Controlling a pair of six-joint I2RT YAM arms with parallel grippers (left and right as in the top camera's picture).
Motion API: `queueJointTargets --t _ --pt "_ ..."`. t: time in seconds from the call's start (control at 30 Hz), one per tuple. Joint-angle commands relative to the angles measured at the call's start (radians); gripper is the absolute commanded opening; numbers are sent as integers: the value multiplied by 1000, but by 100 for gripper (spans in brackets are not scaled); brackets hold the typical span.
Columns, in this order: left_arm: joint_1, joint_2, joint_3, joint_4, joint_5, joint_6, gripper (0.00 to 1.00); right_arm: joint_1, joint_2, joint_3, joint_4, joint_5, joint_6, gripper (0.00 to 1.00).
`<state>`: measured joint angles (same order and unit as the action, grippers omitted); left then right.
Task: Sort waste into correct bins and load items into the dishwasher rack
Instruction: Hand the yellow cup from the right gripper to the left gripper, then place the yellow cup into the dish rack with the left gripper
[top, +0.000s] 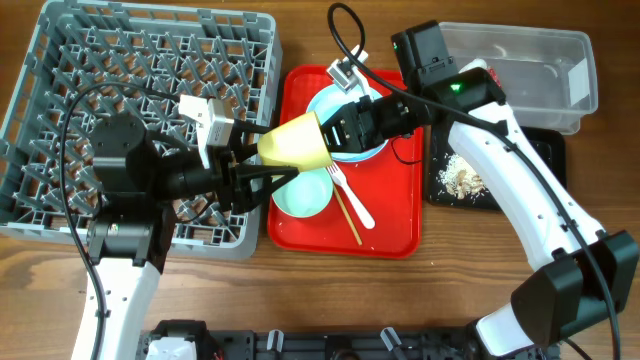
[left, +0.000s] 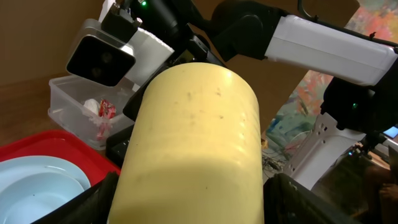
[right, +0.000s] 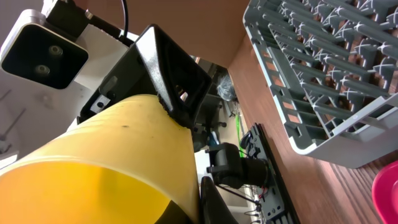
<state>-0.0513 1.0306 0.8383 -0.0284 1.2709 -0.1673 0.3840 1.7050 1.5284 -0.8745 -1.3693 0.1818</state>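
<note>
Grey plastic dishwasher rack (top: 160, 40) fills the counter's (top: 300, 300) left end. Beside it lies the red serving tray (top: 390, 225), then the clear tub (top: 520, 50) and the black tray (top: 545, 150) bearing the crumbs (top: 462, 180). On the red tray sit a pale blue bowl (top: 302, 195), the white fork (top: 348, 195) and the chopsticks (top: 345, 215).

The yellow-green cup (top: 295, 142) hangs on its side between the two arms, above the red tray's left edge. The left arm rises over the rack's near corner, and the left pincer (top: 272, 155) points right. The right arm arcs in from the near right and bends left, bringing the right pincer (top: 335, 128) to the cup's wide end.

The left wrist view shows the red-and-white wrapper (left: 104, 112), lying inside the tub. It also shows the left pincer's dark fingers (left: 93, 205) on both sides of the cup. The right wrist view confirms one pad on the cup's wall. The right pincer grips the cup.
</note>
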Motion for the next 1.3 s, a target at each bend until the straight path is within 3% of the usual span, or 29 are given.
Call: queueJointTargets --t 0.0,0.33,0.5,0.63,0.8,0.87,0.93,1.0,1.17,1.27 --pt "1 2 14 6 27 -2 69 4 6 8 2 -27 5 5" --pt "1 2 14 6 18 -1 53 4 6 8 1 -27 6 6" --pt "4 2 14 4 10 2 46 4 6 8 3 -7 35 30" --pt "4 2 14 -66 -93 4 48 -16 6 8 1 78 91 38" --pt "4 2 14 -201 -337 11 44 -84 6 8 -18 354 178 43" --pt "4 2 14 -275 -504 36 31 -106 6 8 -55 465 188 43" --pt "4 -2 14 -377 -735 36 26 -138 6 8 -141 569 182 43" --pt "4 -13 14 -430 -861 36 20 -159 4 8 -198 619 141 43" --pt "4 -80 40 -536 -1004 35 4 -232 -46 10 -333 853 84 43" --pt "4 -127 69 -646 -1105 24 4 -292 -113 11 -389 983 54 43"
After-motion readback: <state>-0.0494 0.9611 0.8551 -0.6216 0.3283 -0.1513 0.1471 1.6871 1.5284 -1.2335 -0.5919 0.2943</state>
